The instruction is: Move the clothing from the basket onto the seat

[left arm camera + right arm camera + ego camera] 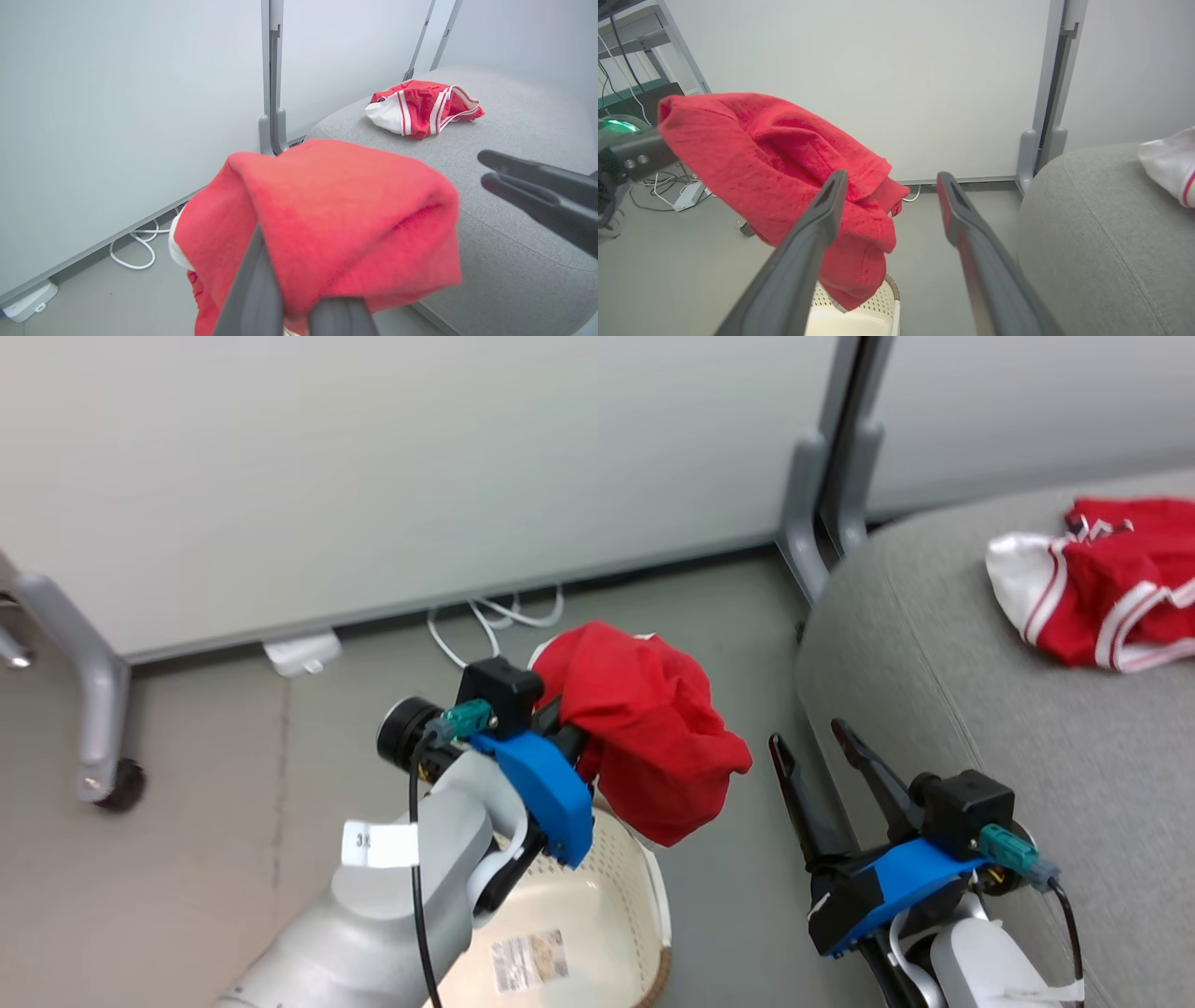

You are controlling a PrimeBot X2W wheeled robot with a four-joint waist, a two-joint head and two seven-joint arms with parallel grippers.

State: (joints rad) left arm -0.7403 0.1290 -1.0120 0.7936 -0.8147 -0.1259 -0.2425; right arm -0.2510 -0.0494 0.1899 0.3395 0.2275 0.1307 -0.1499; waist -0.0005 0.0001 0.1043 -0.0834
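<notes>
The left gripper's [571, 739] fingertips are buried in a plain red garment [653, 737], so the jaws cannot be seen directly. They are clamped tight on that cloth. The laundry basket [653, 896] is partly hidden behind the left forearm [392, 905] and cut off by the bottom edge of the head view. A label [529, 959] on its floor is too blurred to read. A striped red-and-white garment [1111, 583] runs off the right edge of the head view.

The plain red garment hangs bunched from the left gripper, in the air to the left of the seat [980, 709]. It touches neither the seat nor the basket below it. The right gripper [807, 735] sits just beside the seat's left edge, fingers spread wide with nothing between them, apart from the held cloth. The striped garment lies on the seat, well away from both grippers.

There are two garments, one basket, one seat and two grippers.
</notes>
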